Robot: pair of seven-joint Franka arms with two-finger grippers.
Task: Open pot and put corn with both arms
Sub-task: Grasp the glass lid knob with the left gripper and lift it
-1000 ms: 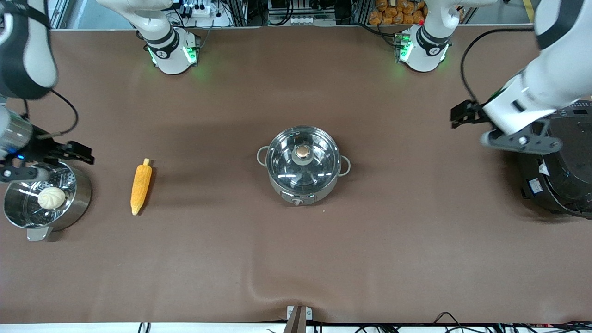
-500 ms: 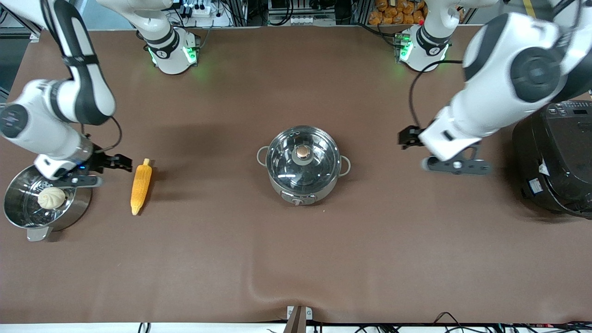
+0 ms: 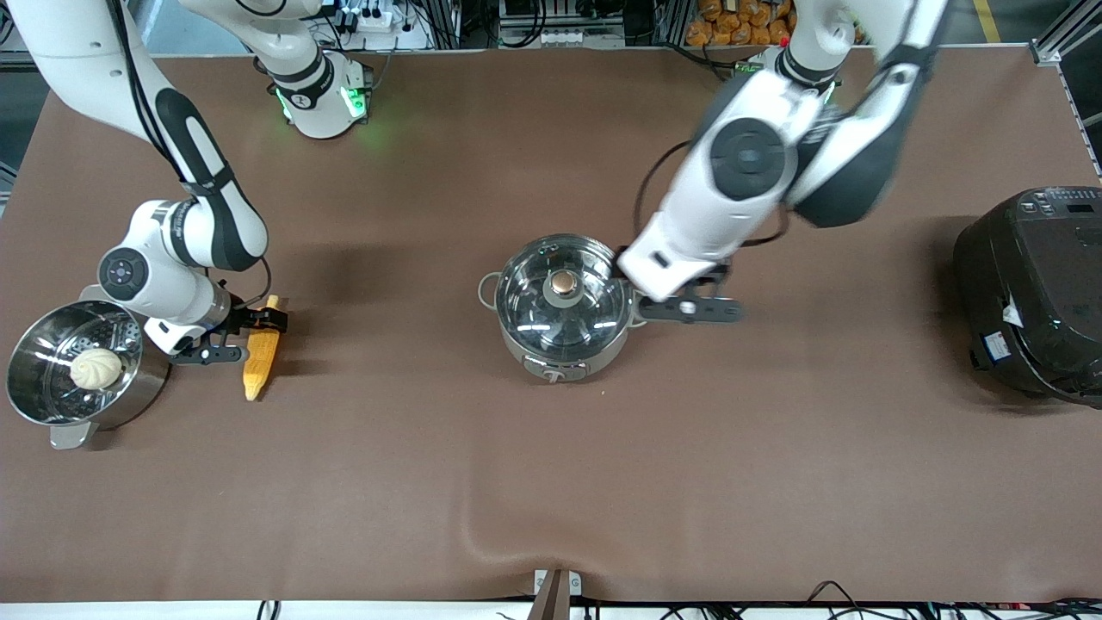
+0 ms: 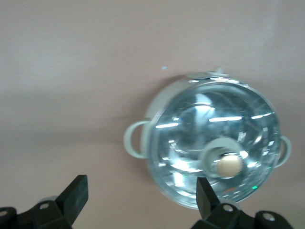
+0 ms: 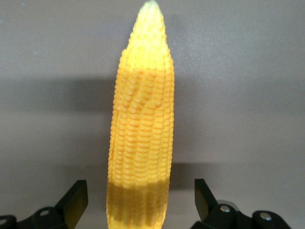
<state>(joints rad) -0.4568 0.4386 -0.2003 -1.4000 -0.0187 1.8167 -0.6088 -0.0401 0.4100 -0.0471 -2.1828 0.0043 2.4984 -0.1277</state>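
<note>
Right claw (image 5: 138,202) open astride corn (image 5: 140,138), apart.

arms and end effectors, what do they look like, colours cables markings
Both arms are white with rounded joints and black bands, standing on white bases lit green. A black cable loops along each forearm. The left end effector and right end effector are black, each with two flat wedge-shaped fingers fixed by small screws. Round dark caps mark the elbow joints.

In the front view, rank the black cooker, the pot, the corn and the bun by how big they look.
1. black cooker, though partly cut off by the frame edge
2. pot
3. corn
4. bun
</note>
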